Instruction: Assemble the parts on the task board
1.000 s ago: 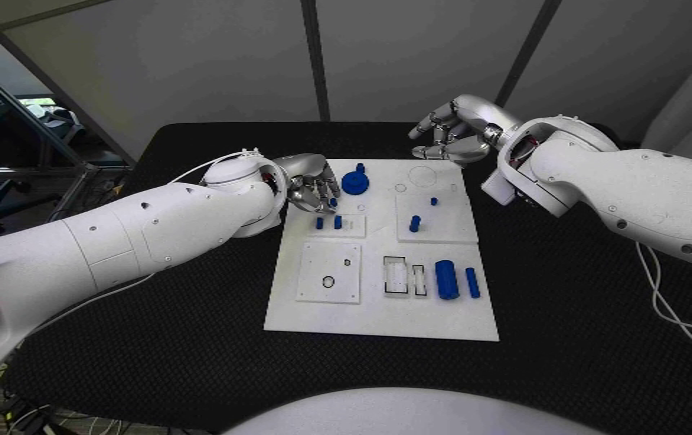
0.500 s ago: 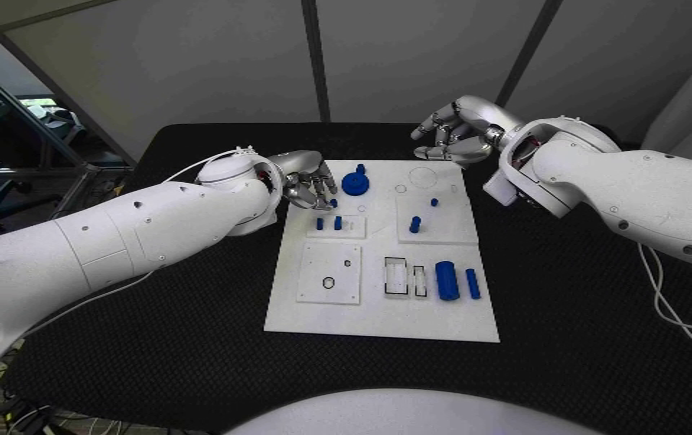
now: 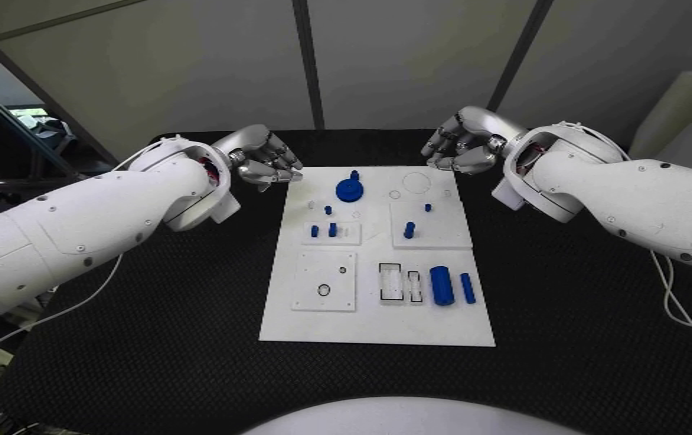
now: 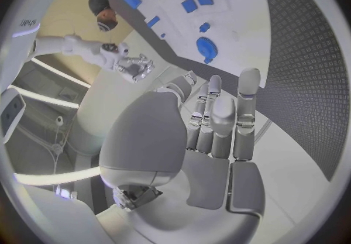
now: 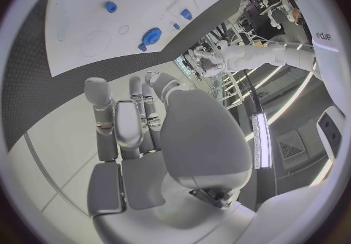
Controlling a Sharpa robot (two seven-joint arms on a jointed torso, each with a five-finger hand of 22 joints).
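Observation:
The white task board (image 3: 369, 327) lies in the middle of the black table. On it are a blue round knob (image 3: 349, 190), five blue pegs (image 3: 325, 226), and a blue cylinder (image 3: 441, 286) beside a thin blue bar (image 3: 467, 287). My left hand (image 3: 257, 162) hovers off the board's far left corner, fingers curled in, holding nothing. My right hand (image 3: 464, 145) hangs past the board's far right corner, fingers also curled and empty. The left wrist view shows the left hand (image 4: 216, 121) with the knob (image 4: 207, 48) beyond it. The right wrist view shows the right hand (image 5: 139, 121) and the knob (image 5: 152, 35).
Two empty rectangular slots (image 3: 391, 281) lie left of the cylinder, and a small ring mark (image 3: 323, 289) sits on the near left plate. A circle outline (image 3: 417, 183) marks the board's far right. Black table (image 3: 159, 325) surrounds the board; grey wall panels stand behind.
My left hand has drawn back from over the board's far left pegs, leftward and away, off the board. The right hand has barely moved. The parts stay in place.

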